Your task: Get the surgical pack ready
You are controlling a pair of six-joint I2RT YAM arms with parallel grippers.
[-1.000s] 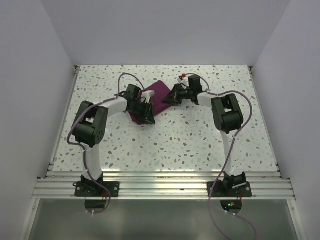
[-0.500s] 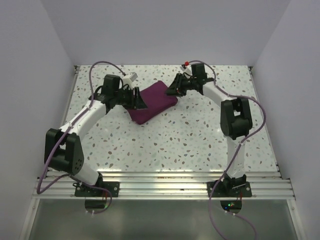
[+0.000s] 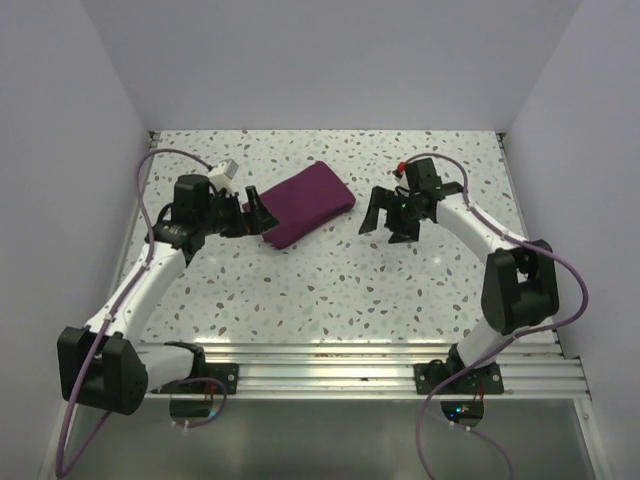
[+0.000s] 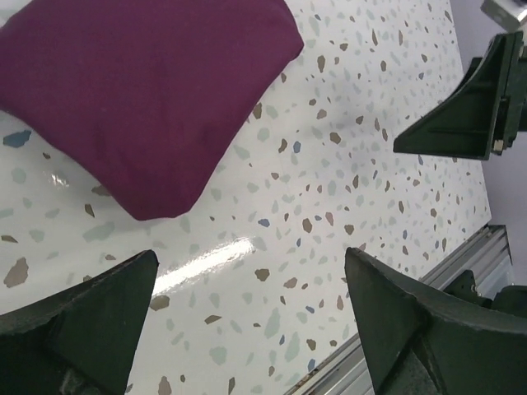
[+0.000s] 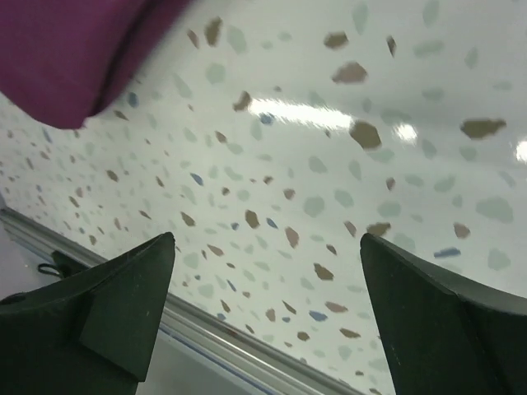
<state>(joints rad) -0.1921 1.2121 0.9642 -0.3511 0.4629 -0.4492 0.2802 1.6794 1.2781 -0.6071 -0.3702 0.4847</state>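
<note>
The surgical pack [image 3: 305, 203] is a folded dark magenta-purple cloth bundle lying flat on the speckled table [image 3: 330, 290], towards the back middle. No tray, instruments or gauze show. My left gripper [image 3: 258, 212] stands open just left of the bundle's near-left corner, apart from it. In the left wrist view the bundle [image 4: 148, 90] lies beyond my open left gripper [image 4: 251, 255], and a finger of the right gripper [image 4: 469, 107] shows at the far right. My right gripper [image 3: 380, 222] is open to the right of the bundle, holding nothing. The right wrist view shows a bundle corner [image 5: 74, 49] above the open right gripper [image 5: 268, 239].
White walls [image 3: 60, 150] close in the table on the left, back and right. An aluminium rail [image 3: 330, 365] runs along the near edge, where both arm bases are bolted. Purple cables loop off each arm.
Both grippers have opened wide and drawn away from the bundle, the left one to the left, the right one to the right and nearer. The bundle now lies free on the table.
</note>
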